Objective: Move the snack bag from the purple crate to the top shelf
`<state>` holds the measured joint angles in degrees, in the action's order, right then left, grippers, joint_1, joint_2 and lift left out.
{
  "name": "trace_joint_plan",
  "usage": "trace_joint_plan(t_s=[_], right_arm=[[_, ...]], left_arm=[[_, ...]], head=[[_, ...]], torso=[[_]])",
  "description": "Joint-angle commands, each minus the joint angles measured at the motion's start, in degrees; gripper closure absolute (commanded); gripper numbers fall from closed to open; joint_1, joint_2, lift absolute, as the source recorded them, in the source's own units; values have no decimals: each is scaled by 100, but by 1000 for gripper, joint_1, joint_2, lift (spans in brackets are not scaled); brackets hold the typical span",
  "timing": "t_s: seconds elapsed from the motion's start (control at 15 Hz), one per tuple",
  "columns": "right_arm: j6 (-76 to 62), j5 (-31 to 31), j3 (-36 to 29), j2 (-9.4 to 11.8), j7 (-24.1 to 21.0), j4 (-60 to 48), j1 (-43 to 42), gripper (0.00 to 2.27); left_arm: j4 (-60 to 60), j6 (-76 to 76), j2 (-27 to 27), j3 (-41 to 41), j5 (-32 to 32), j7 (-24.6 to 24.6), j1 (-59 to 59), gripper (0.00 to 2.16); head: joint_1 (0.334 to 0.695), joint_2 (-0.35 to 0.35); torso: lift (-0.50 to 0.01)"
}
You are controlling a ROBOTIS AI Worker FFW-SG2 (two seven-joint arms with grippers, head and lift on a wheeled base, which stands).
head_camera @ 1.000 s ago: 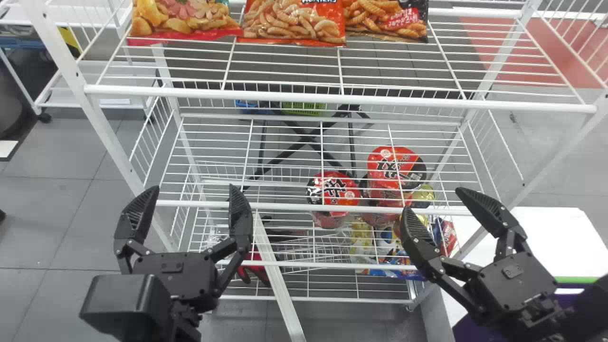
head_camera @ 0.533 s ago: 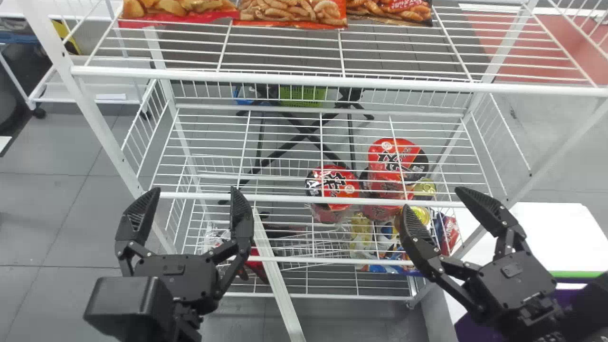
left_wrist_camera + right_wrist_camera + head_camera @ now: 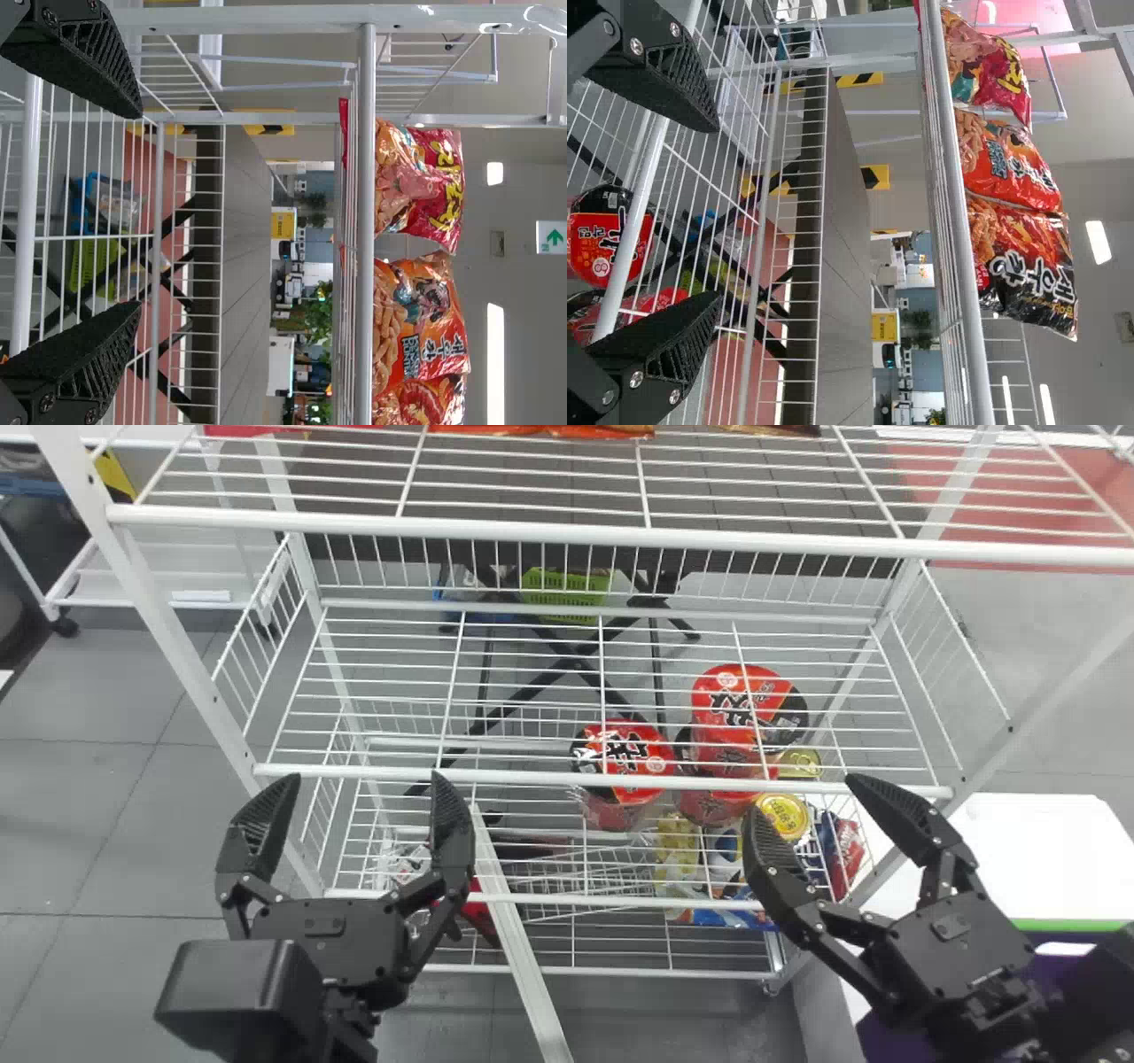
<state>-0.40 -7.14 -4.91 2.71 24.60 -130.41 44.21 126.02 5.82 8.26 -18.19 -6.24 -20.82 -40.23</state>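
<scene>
Top shelf point(image 3: 567, 534), snack bags point(image 3: 602, 430) higher in head view.

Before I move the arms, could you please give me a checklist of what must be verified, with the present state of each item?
1. Right end effector open and empty: ok.
2. Left end effector open and empty: ok.
3. Right end effector aimed into the purple crate: not ok, its fingertips point toward the rack.
4. Snack bag waiting in the crate: cannot tell, the inside is hidden.
5. Room on the upper shelf: ok, bare wire lies in front of the three snack bags.
6. Safe gap between fingertips and rack: cannot tell.
</scene>
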Motion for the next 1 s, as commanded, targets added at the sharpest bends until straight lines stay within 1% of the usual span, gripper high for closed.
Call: trace_joint_plan(t_s=[0.0,0.93], right_arm=[[1,-7,-1,1,1,-2,0,167],[1,-16,-1,1,10,33,-9,167]], left_arm=[[-16,-16,-8,0,0,-1,7,33],[-60,-16,-8,0,-27,-54,7,33]], head=[[695,-52],[695,-51]], torso=[[-343],[-399]])
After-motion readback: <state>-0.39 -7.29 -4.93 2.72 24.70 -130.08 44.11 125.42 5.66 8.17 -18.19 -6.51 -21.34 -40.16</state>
